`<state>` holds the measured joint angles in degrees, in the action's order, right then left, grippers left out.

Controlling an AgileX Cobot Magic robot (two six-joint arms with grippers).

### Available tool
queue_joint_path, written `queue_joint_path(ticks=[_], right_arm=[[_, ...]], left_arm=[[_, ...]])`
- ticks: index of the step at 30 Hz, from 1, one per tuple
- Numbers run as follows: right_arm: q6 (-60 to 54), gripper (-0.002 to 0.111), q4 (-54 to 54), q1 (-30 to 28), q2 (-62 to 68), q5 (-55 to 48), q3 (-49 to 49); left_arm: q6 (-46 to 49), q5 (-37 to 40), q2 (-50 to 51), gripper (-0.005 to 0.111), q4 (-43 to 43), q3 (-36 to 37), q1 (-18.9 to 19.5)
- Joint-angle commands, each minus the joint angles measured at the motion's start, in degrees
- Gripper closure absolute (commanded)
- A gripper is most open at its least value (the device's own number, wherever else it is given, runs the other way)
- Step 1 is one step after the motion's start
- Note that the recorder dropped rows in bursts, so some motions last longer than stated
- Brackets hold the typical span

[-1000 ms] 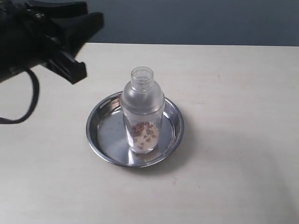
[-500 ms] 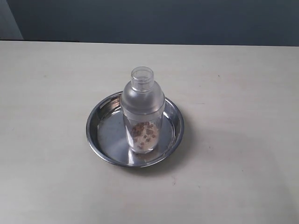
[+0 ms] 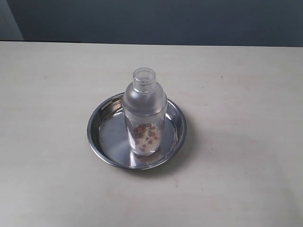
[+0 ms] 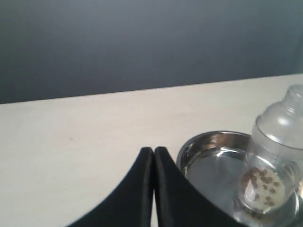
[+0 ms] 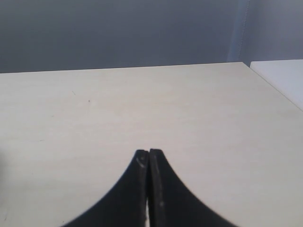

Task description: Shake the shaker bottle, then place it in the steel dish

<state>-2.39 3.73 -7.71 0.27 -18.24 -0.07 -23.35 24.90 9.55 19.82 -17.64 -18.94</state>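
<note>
The shaker bottle (image 3: 144, 113), frosted clear plastic with brownish bits at its base, stands upright inside the steel dish (image 3: 102, 137) near the middle of the table. The left wrist view shows the same bottle (image 4: 277, 156) in the dish (image 4: 208, 151), off to one side of my left gripper (image 4: 154, 150), which is shut and holds nothing. My right gripper (image 5: 148, 152) is shut over bare table, with neither the bottle nor the dish in its view. Neither gripper appears in the exterior view.
The pale tabletop (image 3: 236, 94) spreads around the dish. A dark blue-grey wall (image 3: 165, 21) runs behind the table's far edge. A white surface (image 5: 284, 80) lies beyond the table corner in the right wrist view.
The left arm, seen at the upper left a second ago, has withdrawn out of the exterior view. The bottle and dish have stayed put.
</note>
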Motion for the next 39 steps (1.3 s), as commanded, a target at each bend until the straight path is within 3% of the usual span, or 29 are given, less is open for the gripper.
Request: queue_joint_path(ticks=[1,4,8,18,39], right_arm=[[-0.11,0.109,0.04,-0.2,-0.27,0.79,0.07],[-0.11,0.109,0.04,-0.2,-0.27,0.79,0.07],[-0.11,0.109,0.04,-0.2,-0.27,0.79,0.07],[-0.11,0.109,0.04,-0.2,-0.27,0.79,0.07],[-0.11,0.109,0.04,-0.2,-0.27,0.79,0.07]], left_arm=[[16.99,-3.47,-5.84,0.106,-14.42,6.1,0.1],[23.94,-7.04,-8.26,0.106,-19.82,9.64,0.1],[23.77,-8.81,-9.55,0.106,-22.34,12.83,2.03],[23.35,-9.07,-9.55,0.106,-28.85,17.64,13.2],[23.81,-11.49,-9.55,0.106,-28.56,17.64,13.37]])
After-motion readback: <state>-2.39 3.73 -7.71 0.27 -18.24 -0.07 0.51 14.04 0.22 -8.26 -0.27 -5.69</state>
